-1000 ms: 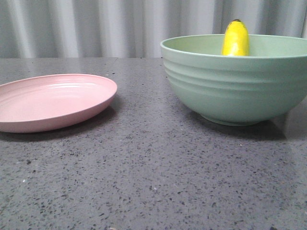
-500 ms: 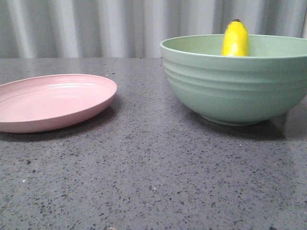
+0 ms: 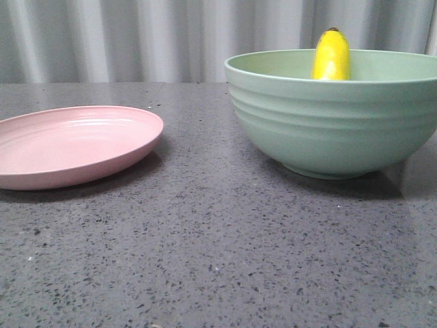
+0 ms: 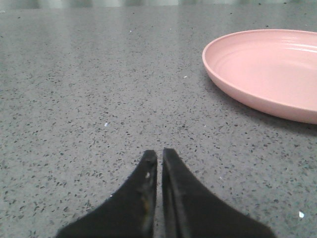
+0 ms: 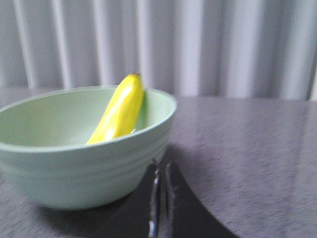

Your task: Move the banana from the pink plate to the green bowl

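The yellow banana (image 3: 332,55) leans upright inside the green bowl (image 3: 334,123) at the right of the table; it also shows in the right wrist view (image 5: 118,111), resting against the bowl's wall (image 5: 74,163). The pink plate (image 3: 72,145) lies bare at the left, also in the left wrist view (image 4: 270,74). My left gripper (image 4: 159,154) is shut and empty, low over the table beside the plate. My right gripper (image 5: 162,166) is shut and empty, close beside the bowl. Neither gripper shows in the front view.
The speckled grey table (image 3: 218,260) stretches in front of plate and bowl. A pale pleated curtain (image 3: 157,37) closes the back.
The bowl with the banana and the plate have shifted slightly to the left in the front view. Nothing else differs.
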Controlling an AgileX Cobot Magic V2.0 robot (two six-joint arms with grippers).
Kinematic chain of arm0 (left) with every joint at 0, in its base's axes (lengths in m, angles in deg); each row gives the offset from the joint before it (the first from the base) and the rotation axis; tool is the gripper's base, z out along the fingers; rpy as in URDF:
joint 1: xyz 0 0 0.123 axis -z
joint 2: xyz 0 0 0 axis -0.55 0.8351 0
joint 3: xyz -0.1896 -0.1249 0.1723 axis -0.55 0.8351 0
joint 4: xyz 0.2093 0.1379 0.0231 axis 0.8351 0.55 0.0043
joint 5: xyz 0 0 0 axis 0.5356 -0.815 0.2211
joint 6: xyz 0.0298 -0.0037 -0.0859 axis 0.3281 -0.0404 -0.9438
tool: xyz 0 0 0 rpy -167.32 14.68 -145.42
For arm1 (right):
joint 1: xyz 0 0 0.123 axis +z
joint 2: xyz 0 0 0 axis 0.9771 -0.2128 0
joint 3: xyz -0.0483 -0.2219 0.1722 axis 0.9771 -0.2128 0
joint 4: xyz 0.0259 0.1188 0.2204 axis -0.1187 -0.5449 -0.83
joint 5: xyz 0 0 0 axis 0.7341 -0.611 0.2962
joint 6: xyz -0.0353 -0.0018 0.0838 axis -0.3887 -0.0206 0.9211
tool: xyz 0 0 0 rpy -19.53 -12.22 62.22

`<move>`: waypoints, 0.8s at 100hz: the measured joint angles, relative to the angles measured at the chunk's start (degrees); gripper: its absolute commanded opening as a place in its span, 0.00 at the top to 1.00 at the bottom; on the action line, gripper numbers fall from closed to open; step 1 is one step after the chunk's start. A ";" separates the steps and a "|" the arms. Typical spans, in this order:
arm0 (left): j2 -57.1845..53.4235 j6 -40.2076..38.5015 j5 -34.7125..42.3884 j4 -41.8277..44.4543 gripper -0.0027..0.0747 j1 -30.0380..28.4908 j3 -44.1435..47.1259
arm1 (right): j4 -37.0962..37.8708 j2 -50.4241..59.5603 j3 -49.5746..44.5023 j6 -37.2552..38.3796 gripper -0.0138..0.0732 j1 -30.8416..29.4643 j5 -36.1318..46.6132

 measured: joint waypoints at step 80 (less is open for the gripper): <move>0.00 0.00 0.00 0.00 0.99 0.00 0.00 | 0.00 3.08 0.00 1.57 0.91 -16.89 -22.17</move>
